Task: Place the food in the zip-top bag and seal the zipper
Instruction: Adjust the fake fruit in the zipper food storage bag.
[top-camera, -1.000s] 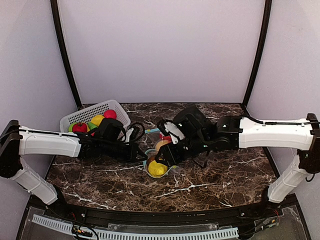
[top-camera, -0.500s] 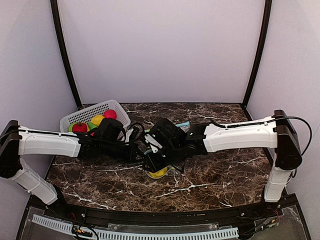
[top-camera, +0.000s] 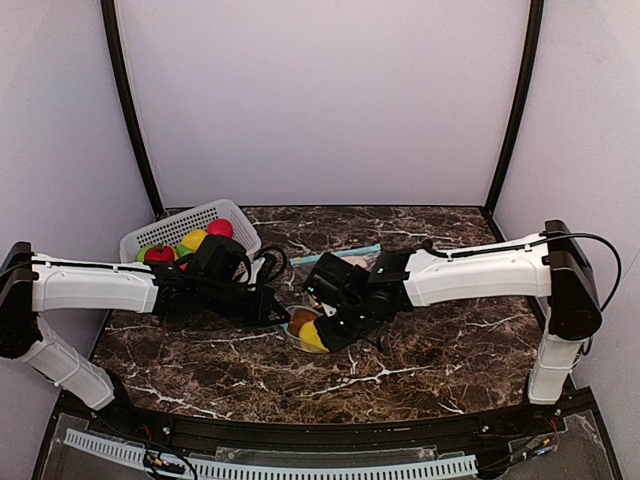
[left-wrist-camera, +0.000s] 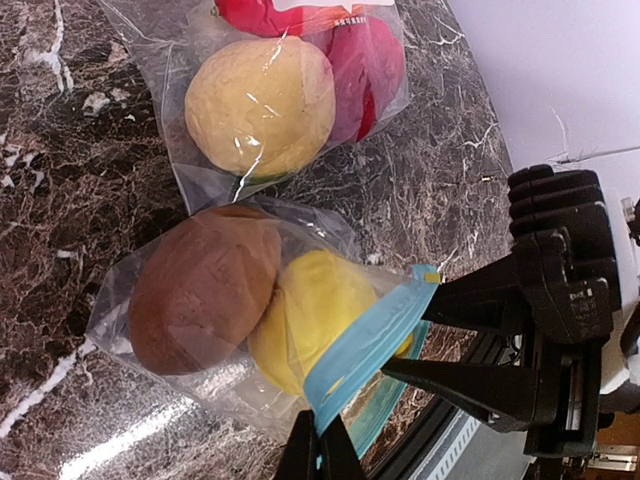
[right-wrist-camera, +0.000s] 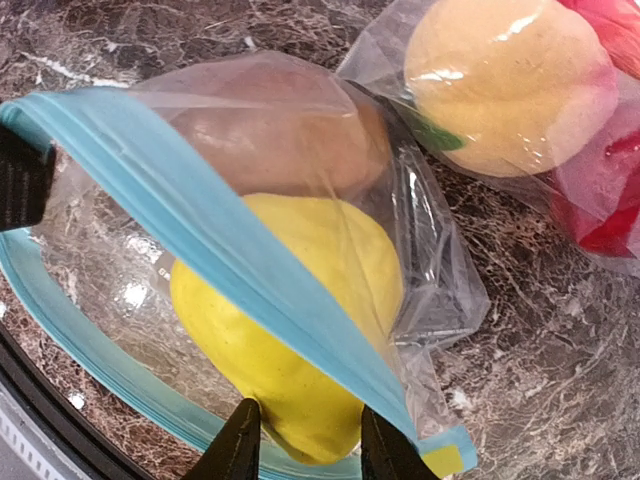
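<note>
Blue zipper (right-wrist-camera: 250, 270) runs across the mouth of the zip-top bag (right-wrist-camera: 440, 290), which lies on the marble table (top-camera: 440, 350) near its front edge. A yellow food (right-wrist-camera: 260, 370) and a brown food (left-wrist-camera: 200, 290) sit inside.

The left gripper (left-wrist-camera: 320, 455) is clenched on one end of the zipper. The right gripper (right-wrist-camera: 308, 406) straddles the other end, fingers apart and not pinching.

The mouth gapes and the yellow piece bulges against the strip. If the right jaws close on fruit as well as zipper, I judge the tracks will not mate. A sideways pull could also drag the strip from the left pinch.

The left arm (top-camera: 95, 285) reaches low across the table. The right arm (top-camera: 480, 268) stretches level with its wrist tipped down.

Just beyond lies a second bag (left-wrist-camera: 185, 170) of food. Further left, a white basket (top-camera: 215, 208) holds more.
</note>
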